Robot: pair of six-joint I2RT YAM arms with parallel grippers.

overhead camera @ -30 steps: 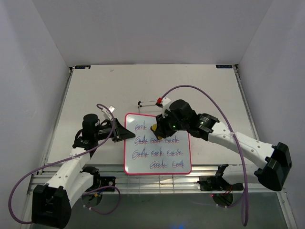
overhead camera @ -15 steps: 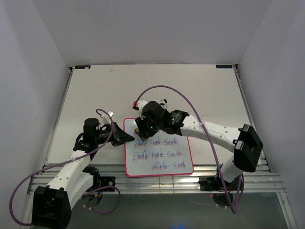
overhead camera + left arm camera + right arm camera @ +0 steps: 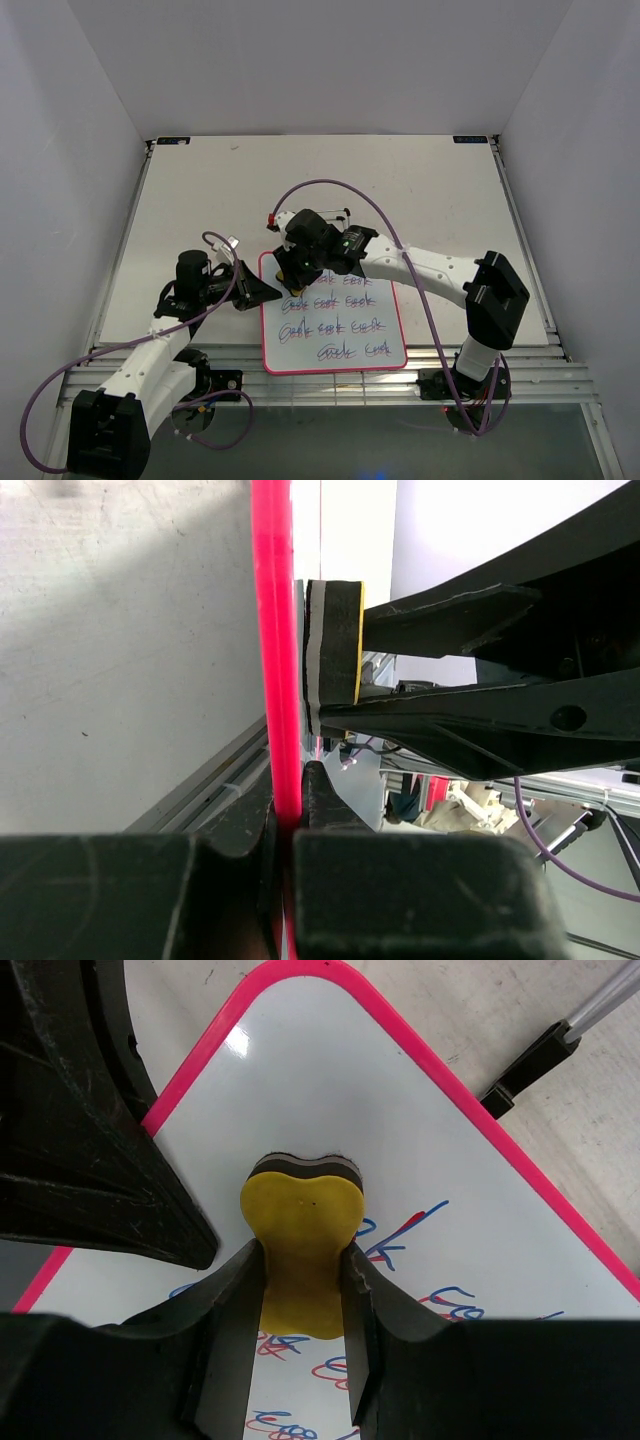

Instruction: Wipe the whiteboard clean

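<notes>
The small rectangular whiteboard with a thin pink-red frame (image 3: 300,352) is held tilted above the white bench (image 3: 200,200). The left gripper (image 3: 262,290) is closed on the whiteboard's left edge, its fingers (image 3: 240,830) pinching the frame from both sides. The right gripper (image 3: 300,1290) squeezes a small yellow eraser block with a dark underside (image 3: 300,1215), which is pressed onto the whiteboard near its upper left corner. Rows of blue-and-red scribbles (image 3: 330,325) cover the whiteboard below the eraser.

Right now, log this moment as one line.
left gripper: shut on whiteboard left frame edge | right gripper: shut on yellow eraser, on board's upper left | top strip blank | blue-red scribbles below
</notes>
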